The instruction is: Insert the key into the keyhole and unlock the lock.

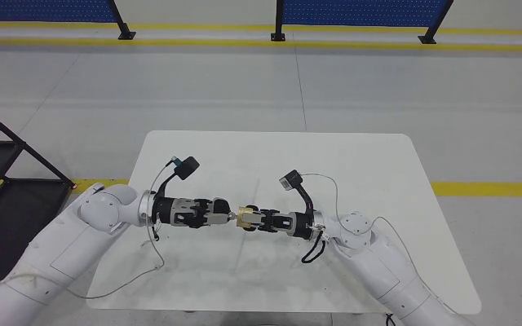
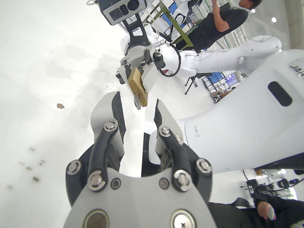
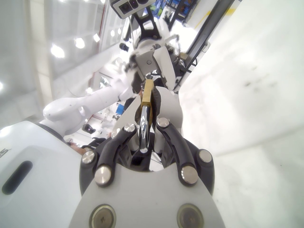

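Note:
A brass padlock (image 1: pixel 243 217) is held above the white table between the two arms. My right gripper (image 3: pixel 147 97) is shut on it: its silver shackle (image 3: pixel 144 124) runs back between the fingers and its brass body (image 3: pixel 147 91) points away. In the left wrist view the padlock (image 2: pixel 137 84) hangs from the right gripper (image 2: pixel 136 72), and a silver key (image 2: pixel 137 101) sticks out of its lower end. My left gripper (image 2: pixel 139 111) is open, its fingers either side of the key's head and just short of it, not touching.
The white table (image 1: pixel 367 163) lies under both arms, with small specks and a brown crumb (image 2: pixel 60 106) on it. A black frame (image 1: pixel 24 163) stands off the table's left side. Blue barriers (image 1: pixel 359 12) line the far floor.

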Motion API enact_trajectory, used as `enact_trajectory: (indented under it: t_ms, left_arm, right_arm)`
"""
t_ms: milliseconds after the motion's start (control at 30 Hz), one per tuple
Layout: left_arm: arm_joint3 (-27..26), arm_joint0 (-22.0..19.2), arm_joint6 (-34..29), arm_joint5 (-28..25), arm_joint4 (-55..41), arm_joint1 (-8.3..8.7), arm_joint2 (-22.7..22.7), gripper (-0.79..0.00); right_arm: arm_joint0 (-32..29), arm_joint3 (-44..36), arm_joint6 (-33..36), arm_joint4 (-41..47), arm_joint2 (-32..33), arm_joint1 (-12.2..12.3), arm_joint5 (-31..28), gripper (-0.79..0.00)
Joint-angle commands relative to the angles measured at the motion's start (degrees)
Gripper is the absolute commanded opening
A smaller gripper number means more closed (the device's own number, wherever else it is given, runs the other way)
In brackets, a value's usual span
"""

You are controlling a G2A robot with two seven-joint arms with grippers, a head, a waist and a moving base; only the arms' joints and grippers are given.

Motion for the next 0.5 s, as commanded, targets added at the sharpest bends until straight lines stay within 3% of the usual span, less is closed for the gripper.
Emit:
enact_trajectory:
  t_ms: [0, 300, 400, 467]
  left_arm:
    - [0.02, -0.06, -0.35, 0.16, -0.04, -0.16, -0.06, -0.508]
    - [0.21, -0.58, -1.47, 0.91, 0.19, -1.04, 0.00, -0.582]
    - [0.42, -0.72, -1.74, 0.90, 0.36, -1.36, 0.11, -0.665]
    - [0.56, -0.80, -1.91, 1.03, 0.43, -1.53, 0.17, -0.785]
  right_arm:
    - [0.00, 0.00, 0.00, 0.00, 0.00, 0.00, 0.00, -0.785]
    - [0.00, 0.00, 0.00, 0.00, 0.00, 0.00, 0.00, -0.785]
    - [0.00, 0.00, 0.00, 0.00, 0.00, 0.00, 0.00, -0.785]
    - [0.00, 0.00, 0.00, 0.00, 0.00, 0.00, 0.00, -0.785]
